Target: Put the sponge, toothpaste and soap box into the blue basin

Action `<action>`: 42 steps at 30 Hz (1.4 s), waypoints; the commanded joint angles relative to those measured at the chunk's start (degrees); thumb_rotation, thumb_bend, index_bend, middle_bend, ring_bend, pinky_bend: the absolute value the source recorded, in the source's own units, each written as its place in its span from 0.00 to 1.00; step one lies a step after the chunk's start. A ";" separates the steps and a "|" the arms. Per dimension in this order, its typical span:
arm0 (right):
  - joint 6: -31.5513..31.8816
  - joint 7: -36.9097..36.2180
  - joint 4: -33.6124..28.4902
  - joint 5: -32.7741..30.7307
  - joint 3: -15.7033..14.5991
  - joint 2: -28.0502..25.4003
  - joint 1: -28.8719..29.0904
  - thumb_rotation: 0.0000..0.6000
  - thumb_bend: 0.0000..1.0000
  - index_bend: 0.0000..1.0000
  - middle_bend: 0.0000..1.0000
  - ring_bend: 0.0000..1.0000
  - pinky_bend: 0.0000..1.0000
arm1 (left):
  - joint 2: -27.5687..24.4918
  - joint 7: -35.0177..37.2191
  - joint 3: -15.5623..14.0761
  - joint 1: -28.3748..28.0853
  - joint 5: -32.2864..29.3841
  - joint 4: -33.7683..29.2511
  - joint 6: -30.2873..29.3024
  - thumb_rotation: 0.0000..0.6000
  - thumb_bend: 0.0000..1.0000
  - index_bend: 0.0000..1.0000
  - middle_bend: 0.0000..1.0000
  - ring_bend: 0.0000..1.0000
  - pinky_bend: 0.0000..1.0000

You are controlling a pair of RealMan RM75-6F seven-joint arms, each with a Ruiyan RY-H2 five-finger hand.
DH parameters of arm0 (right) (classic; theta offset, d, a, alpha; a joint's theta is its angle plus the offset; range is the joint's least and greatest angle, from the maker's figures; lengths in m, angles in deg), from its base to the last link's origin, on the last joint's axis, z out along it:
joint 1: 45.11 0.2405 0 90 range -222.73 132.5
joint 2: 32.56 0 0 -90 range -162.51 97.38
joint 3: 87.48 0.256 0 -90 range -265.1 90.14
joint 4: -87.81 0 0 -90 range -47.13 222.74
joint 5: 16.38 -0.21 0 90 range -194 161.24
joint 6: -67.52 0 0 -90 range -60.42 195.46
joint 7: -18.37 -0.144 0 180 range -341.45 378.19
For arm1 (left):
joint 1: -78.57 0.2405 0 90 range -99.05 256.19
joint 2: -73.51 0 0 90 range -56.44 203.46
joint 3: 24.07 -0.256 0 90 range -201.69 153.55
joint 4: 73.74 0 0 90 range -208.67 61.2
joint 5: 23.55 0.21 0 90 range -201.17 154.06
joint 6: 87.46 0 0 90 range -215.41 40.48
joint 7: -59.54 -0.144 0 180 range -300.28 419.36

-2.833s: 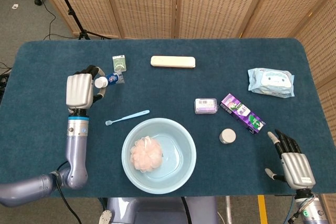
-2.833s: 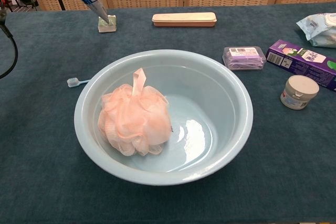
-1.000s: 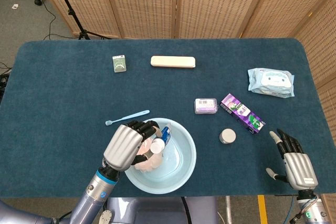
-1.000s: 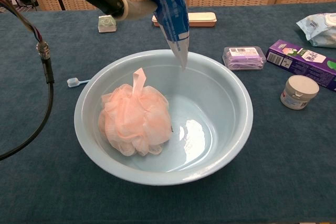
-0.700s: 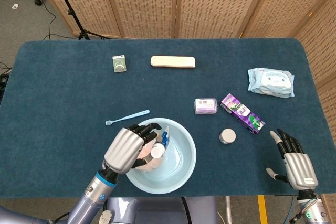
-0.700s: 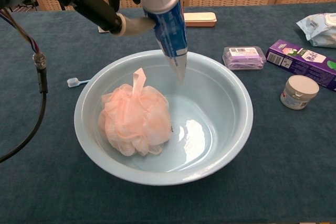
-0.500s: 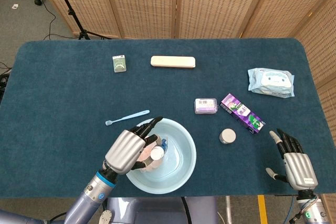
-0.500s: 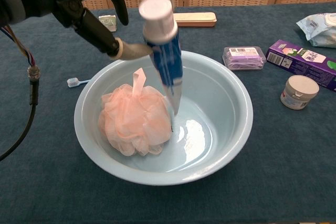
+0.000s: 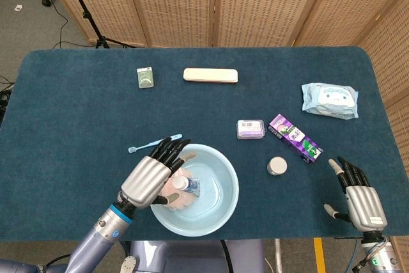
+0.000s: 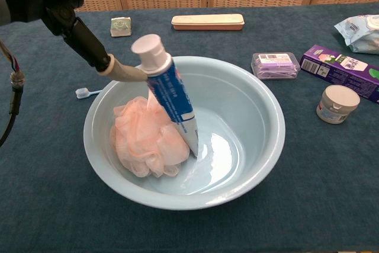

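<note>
Blue-clothed table (image 9: 77, 113): toothpaste (image 10: 170, 98) leans on soft sponge (image 10: 145, 140) inside basin (image 10: 260, 152), left hand (image 9: 148, 180) spread beside it, right hand (image 9: 359, 201) open; rigid, light soap box (image 9: 250, 128) likely suits a side grip.

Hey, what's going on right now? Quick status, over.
Left hand open over basin, one finger touching toothpaste standing tail-down against sponge. Right hand open, idle. Soap box on table, path clear.

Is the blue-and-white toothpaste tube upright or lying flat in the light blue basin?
Neither: the toothpaste tube is tilted, crimped end on the basin floor, white cap up-left, leaning on the pink sponge.
</note>
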 commanded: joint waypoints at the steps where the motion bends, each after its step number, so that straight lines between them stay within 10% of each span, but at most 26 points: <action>1: -0.06 0.10 0.01 -0.03 -0.01 0.04 0.02 1.00 0.21 0.00 0.00 0.00 0.07 | -1.51 1.91 0.73 0.77 -0.18 0.27 -0.66 1.00 0.16 0.00 0.00 0.00 0.01; 22: -0.92 1.81 -0.13 -0.19 -0.30 0.47 0.28 1.00 0.21 0.00 0.00 0.00 0.07 | -14.75 12.84 -5.50 11.79 3.44 8.47 -5.71 1.00 0.17 0.00 0.00 0.00 0.00; 42: -2.73 7.28 1.23 -1.69 -0.25 3.26 1.06 1.00 0.21 0.00 0.00 0.00 0.07 | -9.90 25.33 -10.61 24.31 11.23 24.42 -11.97 1.00 0.20 0.00 0.00 0.00 0.00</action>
